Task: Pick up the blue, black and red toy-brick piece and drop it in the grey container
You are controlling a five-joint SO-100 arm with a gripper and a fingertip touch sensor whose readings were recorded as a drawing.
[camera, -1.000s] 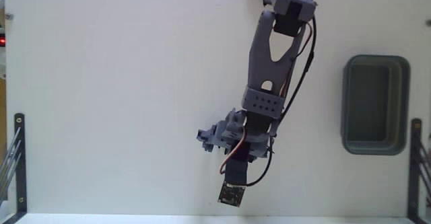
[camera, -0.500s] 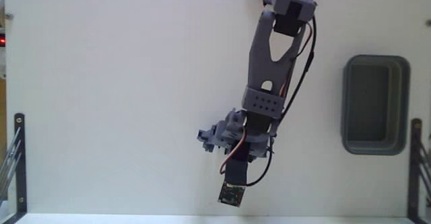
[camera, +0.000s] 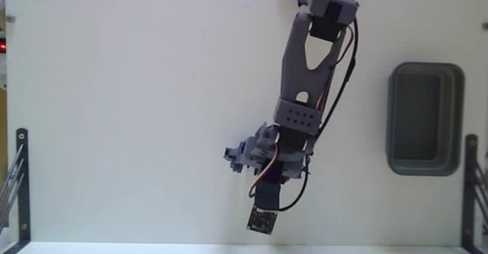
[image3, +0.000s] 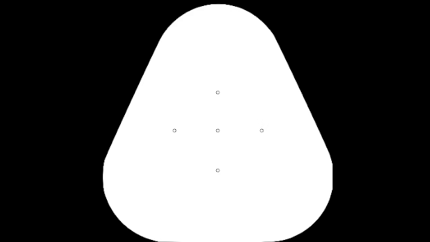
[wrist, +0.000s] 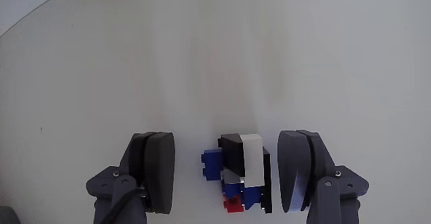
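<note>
Toy-brick piece (wrist: 239, 177) on the white counter (wrist: 215, 62), seen in the wrist view between the two fingers (wrist: 156, 170), closer to the right-hand one and just beside or touching its inner face; cannot tell which. Mostly blue and black, with a pale grey block on top and a red bit at the near edge. Fingers spread wide, nothing gripped, a clear gap between the left-hand finger and the bricks. Both fingers dark grey, with rounded inner pads, reaching in from the bottom edge of the wrist view. In the fixed view, grey jointed arm (camera: 305, 71) stretched from the top edge down toward the lower middle of the counter, red and black wires (camera: 339, 78) along its right side. Small dark circuit board (camera: 261, 220) at the arm's lowest end, near the bottom edge. Bricks not visible in the fixed view, hidden under the arm's head. Grey container (camera: 425, 118) at the right side of the fixed view, well apart from the arm's tip, upright, its deep hollow showing nothing inside. Dark metal brackets (camera: 20, 181) at the left and right edges of the counter.
</note>
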